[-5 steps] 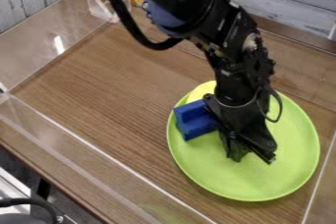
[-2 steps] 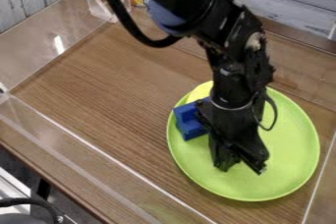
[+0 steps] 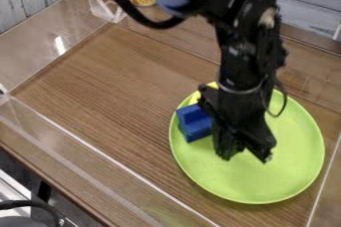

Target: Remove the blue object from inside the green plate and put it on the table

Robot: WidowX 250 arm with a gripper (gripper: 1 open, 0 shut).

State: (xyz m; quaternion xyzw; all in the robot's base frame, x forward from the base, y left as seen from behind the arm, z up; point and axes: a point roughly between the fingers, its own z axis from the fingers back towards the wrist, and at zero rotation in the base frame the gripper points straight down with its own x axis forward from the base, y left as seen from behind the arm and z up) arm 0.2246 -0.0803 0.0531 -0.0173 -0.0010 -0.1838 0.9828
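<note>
On the table [image 3: 94, 92], a brown wood-grain top ringed by low clear acrylic walls [image 3: 40, 32], the left and middle stretch lies bare, and everything that matters sits toward the right front. There the green plate [image 3: 300, 161] rests flat, and on its left part lies the blue object [image 3: 197, 121], inside the rim and not yet on the wood. The block sits just to the left of the arm's lower end, close beside it; whether the two touch cannot be told from this view. Its long axis seems to run from the plate's near-left edge back toward the plate's centre, slanting away from the camera, though the arm hides its far end, so the exact heading is uncertain. A paler, lit part of the plate's rim shows just behind the block, also partly hidden.

To the right of the block, the pincer [image 3: 244, 151] points straight down over the middle of the plate, its fingers spread apart and, as far as can be seen, gripping nothing; the block lies beside them, not between them. My reading is that the grasp has missed or not taken hold, and the pincer would need to shift left over the block and set its fingers across the short width.
</note>
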